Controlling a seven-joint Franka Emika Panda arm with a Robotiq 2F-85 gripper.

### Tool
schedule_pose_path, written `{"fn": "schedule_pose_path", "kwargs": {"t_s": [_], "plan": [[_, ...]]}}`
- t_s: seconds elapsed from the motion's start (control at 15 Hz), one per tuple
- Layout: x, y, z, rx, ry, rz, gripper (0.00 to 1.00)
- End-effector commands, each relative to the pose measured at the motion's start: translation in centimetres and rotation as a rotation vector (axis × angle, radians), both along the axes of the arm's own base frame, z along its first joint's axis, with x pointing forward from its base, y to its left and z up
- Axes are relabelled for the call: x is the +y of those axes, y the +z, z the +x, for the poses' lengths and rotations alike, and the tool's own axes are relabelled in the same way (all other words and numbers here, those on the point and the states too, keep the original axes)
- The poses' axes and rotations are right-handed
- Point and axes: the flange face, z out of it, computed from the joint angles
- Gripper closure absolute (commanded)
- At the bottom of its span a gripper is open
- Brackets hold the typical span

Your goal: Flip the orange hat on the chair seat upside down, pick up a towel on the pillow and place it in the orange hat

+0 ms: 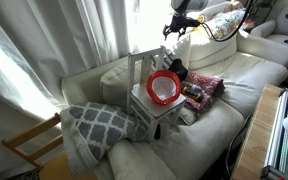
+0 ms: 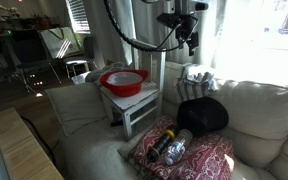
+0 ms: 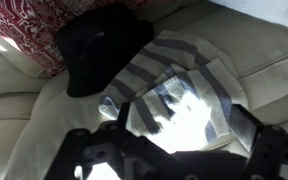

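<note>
The orange hat [image 1: 164, 88] [image 2: 123, 81] lies on the seat of a small white chair [image 2: 134, 108] with its opening facing up, like a bowl. A grey and white striped towel [image 2: 197, 75] [image 3: 174, 80] lies on the pale sofa cushion beside a black cloth item [image 3: 96, 50] [image 2: 202, 113]. My gripper [image 2: 187, 35] [image 1: 178, 25] hangs in the air above the towel, apart from it. In the wrist view its two fingers [image 3: 179, 152] are spread wide with nothing between them, and the towel lies directly below.
A red patterned pillow [image 2: 189, 155] [image 1: 205, 85] with a bottle-like object [image 2: 172, 147] on it lies on the sofa seat. A grey lattice cushion [image 1: 99, 122] leans by the chair. A wooden table edge [image 2: 19, 150] stands in front of the sofa.
</note>
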Motion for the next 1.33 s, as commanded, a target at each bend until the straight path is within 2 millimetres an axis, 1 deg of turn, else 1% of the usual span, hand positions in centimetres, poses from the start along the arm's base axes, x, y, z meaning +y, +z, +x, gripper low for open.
{"fn": "schedule_pose_path", "kwargs": {"t_s": [0.0,0.2,0.4,0.8,1.07,1.13,1.27], "plan": [[-2.1,-2.7,1.8,0.012,-0.023,-0.002,0.00],[-3.8,-5.0,3.0,-0.005,-0.047,0.024,0.00],[-5.1,-6.8,3.7,-0.007,-0.073,0.048,0.00],[-7.0,-9.3,5.0,-0.030,-0.096,0.083,0.00],[-7.8,-10.4,5.6,-0.052,-0.138,0.091,0.00],[-7.1,-9.5,4.9,-0.041,-0.098,0.055,0.00],[-7.4,-9.9,5.2,-0.049,-0.115,0.057,0.00]]}}
